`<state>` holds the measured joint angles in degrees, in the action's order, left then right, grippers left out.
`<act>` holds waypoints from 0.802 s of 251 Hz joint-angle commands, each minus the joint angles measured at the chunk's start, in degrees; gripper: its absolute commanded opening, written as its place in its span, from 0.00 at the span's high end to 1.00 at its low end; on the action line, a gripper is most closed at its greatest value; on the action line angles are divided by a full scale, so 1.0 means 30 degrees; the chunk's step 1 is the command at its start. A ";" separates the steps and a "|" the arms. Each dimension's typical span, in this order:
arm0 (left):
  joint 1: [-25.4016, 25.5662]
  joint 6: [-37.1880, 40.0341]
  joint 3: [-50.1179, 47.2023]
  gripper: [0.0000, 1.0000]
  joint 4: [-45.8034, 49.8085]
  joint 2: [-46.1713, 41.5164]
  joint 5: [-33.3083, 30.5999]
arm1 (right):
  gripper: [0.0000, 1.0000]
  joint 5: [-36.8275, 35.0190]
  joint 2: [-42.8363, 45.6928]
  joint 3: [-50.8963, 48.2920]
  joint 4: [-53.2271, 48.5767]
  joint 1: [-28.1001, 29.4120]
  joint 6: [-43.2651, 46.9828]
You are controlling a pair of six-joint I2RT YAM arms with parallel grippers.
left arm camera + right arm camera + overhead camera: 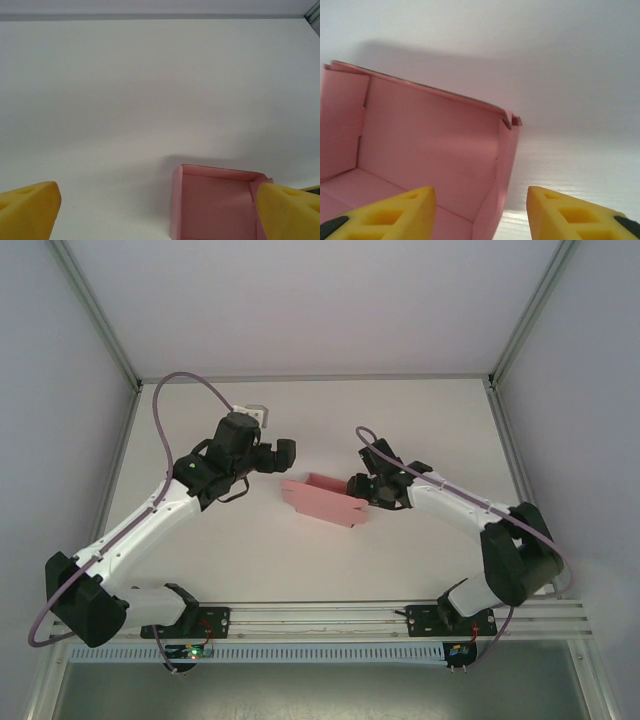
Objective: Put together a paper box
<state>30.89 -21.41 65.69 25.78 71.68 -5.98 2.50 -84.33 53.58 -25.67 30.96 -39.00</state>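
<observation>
The pink paper box (322, 500) lies in the middle of the white table, partly folded, with walls raised and a flap spread toward the left. My right gripper (358, 487) is at its right end. In the right wrist view the box (420, 140) has its side wall standing between my open right gripper (480, 200), with a gap to each yellow finger. My left gripper (285, 452) hovers up and to the left of the box. In the left wrist view the box (215, 205) sits low, by the right finger (287, 210) of the wide-open left gripper (159, 215), which holds nothing.
A small white camera housing sits on the wrist of the left arm. Metal frame posts and grey walls bound the table on both sides. An aluminium rail (330, 615) with the arm bases runs along the near edge.
</observation>
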 commanded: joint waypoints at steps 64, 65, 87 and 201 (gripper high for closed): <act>-0.0386 -0.2398 -0.3618 0.00 0.5946 -0.3782 0.0129 | 0.02 -0.3880 0.3341 -0.0197 0.0641 -0.1829 0.7013; -0.0376 -0.2421 -0.3720 0.00 0.5986 -0.3804 0.0196 | 0.02 -0.3910 0.3290 -0.0181 0.0644 -0.1841 0.7063; -0.0213 -0.3313 -0.5747 0.00 0.5623 -0.4086 0.2185 | 0.02 -0.4472 0.1932 0.0787 0.0339 -0.2428 0.7470; 0.0029 -0.5446 -0.5841 0.59 -0.2790 0.3166 0.3506 | 0.53 -0.0877 -0.7239 0.5899 -0.1189 -0.2823 0.7859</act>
<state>31.48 -35.64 44.60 26.76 76.55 6.20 -4.58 -104.05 71.53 -26.35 21.63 -16.05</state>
